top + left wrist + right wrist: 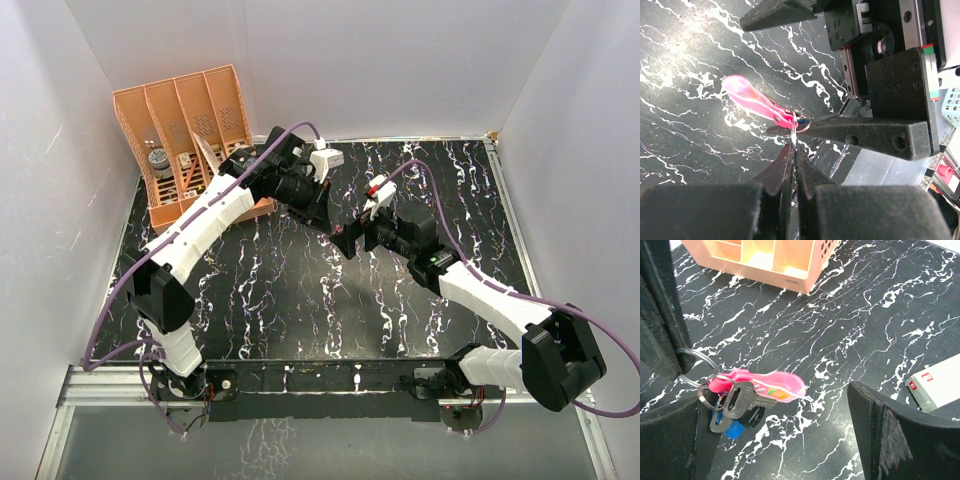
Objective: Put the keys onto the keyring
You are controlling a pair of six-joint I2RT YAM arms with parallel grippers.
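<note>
Pinching keyring [800, 121] by its silver ring in left jaws [794, 150], pressed together, above worktop [865, 315] centre; pink fob [775, 384] stuck out sideways. Right jaws [772, 407] stood spread wide around bunch, gripping nothing. Keys [737, 402] hung from ring, blue and dark heads showing under silver one. Judged threading done; next was to close right jaws on bunch.
</note>
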